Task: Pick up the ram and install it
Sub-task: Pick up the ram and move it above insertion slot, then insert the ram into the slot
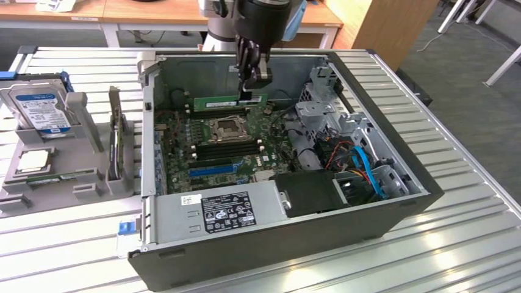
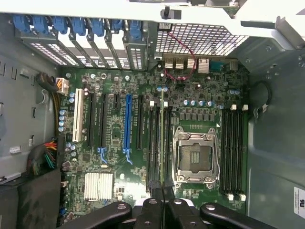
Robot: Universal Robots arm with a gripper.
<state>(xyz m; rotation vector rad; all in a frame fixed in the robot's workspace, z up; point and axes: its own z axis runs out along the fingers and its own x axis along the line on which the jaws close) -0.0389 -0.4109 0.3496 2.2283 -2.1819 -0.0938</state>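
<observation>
The ram (image 1: 219,101) is a long green stick held level on its edge inside the open computer case (image 1: 391,183), toward the case's far wall. My gripper (image 1: 251,90) comes down from above and is shut on the stick near the end toward the exterior view's right. In the wrist view the ram (image 2: 162,133) appears edge-on as a thin line running along the black memory slots (image 2: 153,143) beside the open processor socket (image 2: 195,157), with my gripper (image 2: 162,210) at its near end. I cannot tell whether the stick touches a slot.
A second bank of memory slots (image 2: 233,152) lies on the socket's other side. The power supply (image 1: 219,210) and the drive cage with cables (image 1: 342,140) crowd the case. A grey rack at the exterior view's left holds a hard drive (image 1: 41,110), a processor chip (image 1: 33,160) and an expansion card (image 1: 116,143).
</observation>
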